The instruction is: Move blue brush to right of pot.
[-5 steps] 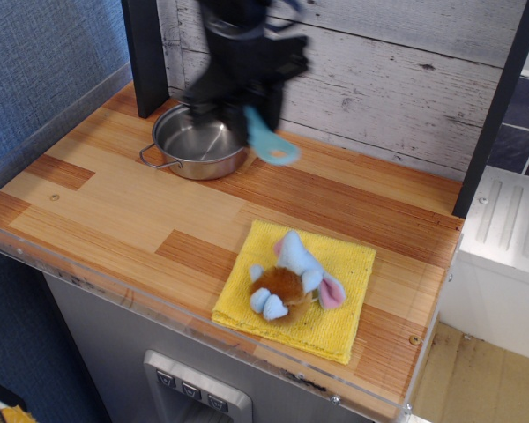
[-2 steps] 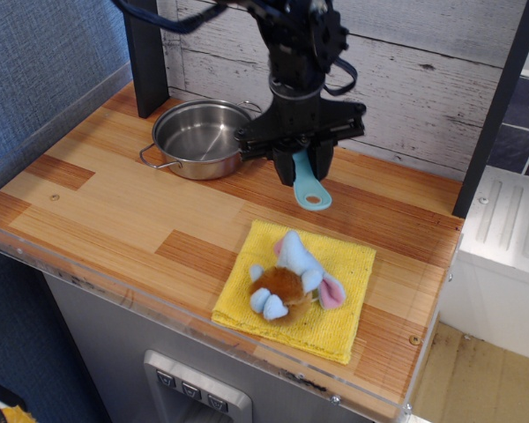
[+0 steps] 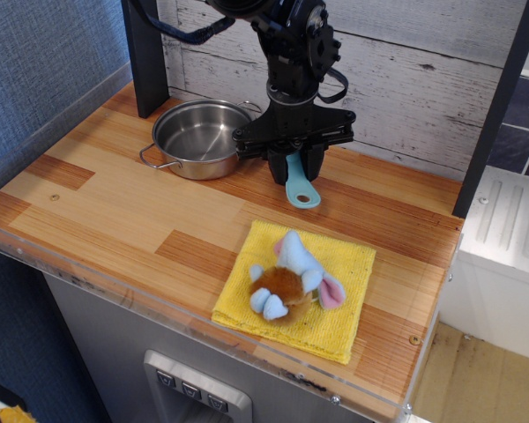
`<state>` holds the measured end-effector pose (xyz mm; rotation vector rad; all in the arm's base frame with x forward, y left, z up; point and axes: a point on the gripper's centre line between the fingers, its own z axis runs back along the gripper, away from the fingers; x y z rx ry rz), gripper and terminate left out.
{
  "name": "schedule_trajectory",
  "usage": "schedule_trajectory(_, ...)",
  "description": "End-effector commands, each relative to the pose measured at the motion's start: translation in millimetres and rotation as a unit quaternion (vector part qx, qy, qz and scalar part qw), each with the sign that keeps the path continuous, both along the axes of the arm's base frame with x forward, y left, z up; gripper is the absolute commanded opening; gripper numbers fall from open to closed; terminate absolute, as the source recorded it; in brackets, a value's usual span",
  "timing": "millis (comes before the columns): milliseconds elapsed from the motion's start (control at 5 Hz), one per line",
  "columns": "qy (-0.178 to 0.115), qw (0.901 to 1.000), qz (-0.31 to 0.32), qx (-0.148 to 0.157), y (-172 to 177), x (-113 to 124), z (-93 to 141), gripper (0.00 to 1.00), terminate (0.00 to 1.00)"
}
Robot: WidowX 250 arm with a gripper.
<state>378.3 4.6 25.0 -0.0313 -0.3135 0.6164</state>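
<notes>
The blue brush [image 3: 300,188] is held between my gripper's [image 3: 293,169] fingers, its flat handle with the round hole pointing down and toward the front. Its handle end is at or just above the wooden table, right of the pot; I cannot tell if it touches. The bristles are hidden by the fingers. The pot [image 3: 197,137] is shiny steel, round and shallow, and stands at the back left of the table, just left of my gripper. My gripper is shut on the brush's upper part.
A yellow cloth [image 3: 344,304] lies at the front right with a light-blue and brown plush toy [image 3: 291,278] on it. A dark post [image 3: 144,53] stands behind the pot. A plank wall [image 3: 423,79] runs along the back. The table's right edge [image 3: 454,229] is near.
My gripper has carried the brush from beside the pot's rim out to the right, then lowered it a little and drawn it slightly back left toward the pot.
</notes>
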Motion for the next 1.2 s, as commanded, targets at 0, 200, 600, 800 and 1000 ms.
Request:
schedule_trajectory(0,-0.023,0.9997,-0.006,-0.006,7.3,1.1,2.0,0.0,0.0)
schedule_trajectory(200,-0.002,1.0,-0.001,-0.009,5.8,-4.5,-2.5,0.0,0.0)
schedule_trajectory(600,-0.002,0.9999,-0.005,-0.011,5.7,-6.5,3.9,1.0,0.0)
schedule_trajectory(800,-0.006,0.9999,-0.007,-0.011,5.4,-6.3,7.4,1.0,0.0)
schedule_trajectory(1000,-0.012,0.9999,-0.008,-0.009,5.7,-7.8,16.5,1.0,0.0)
